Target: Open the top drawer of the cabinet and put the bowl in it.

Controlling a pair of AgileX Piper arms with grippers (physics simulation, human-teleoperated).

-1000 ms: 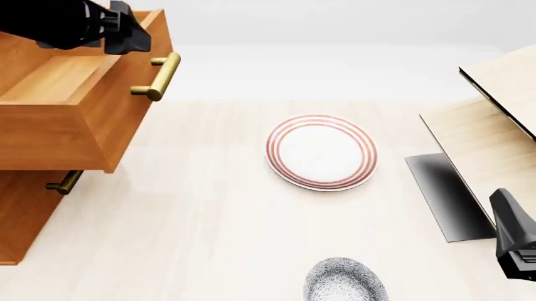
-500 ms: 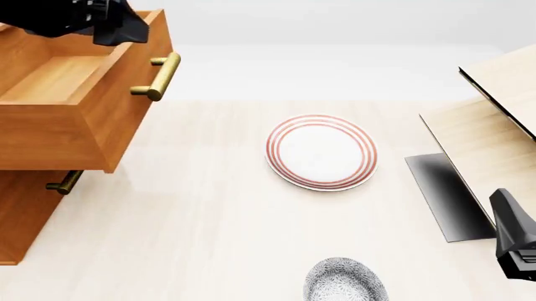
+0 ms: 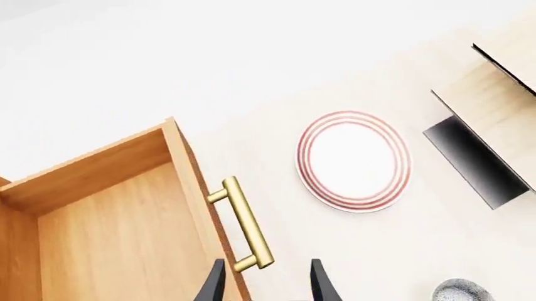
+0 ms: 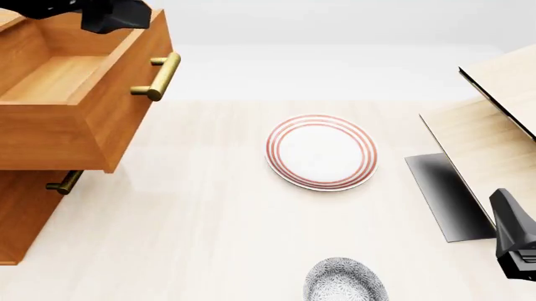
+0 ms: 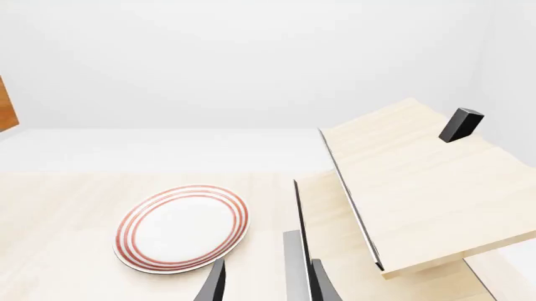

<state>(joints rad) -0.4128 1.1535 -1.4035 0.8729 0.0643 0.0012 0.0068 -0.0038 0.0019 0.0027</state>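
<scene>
The top drawer (image 4: 59, 94) of the cabinet (image 4: 25, 213) is pulled out. The left end effector (image 3: 266, 283) hangs above it with fingers spread apart and nothing between them. The speckled bowl (image 4: 344, 280) sits on the worktop (image 4: 209, 213), and the right end effector (image 5: 266, 283) is spread apart too.

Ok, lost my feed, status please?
Both grippers open, empty. Left gripper above top drawer, pulled out. Bowl on table, near edge. Plate between, not blocking.

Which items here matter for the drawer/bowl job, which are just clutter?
Job:
top drawer, already pulled open
cabinet
bowl, on the table at the near edge
left gripper, open, over the drawer handle

Clutter:
red-ringed plate
pale wood structure on the right
</scene>
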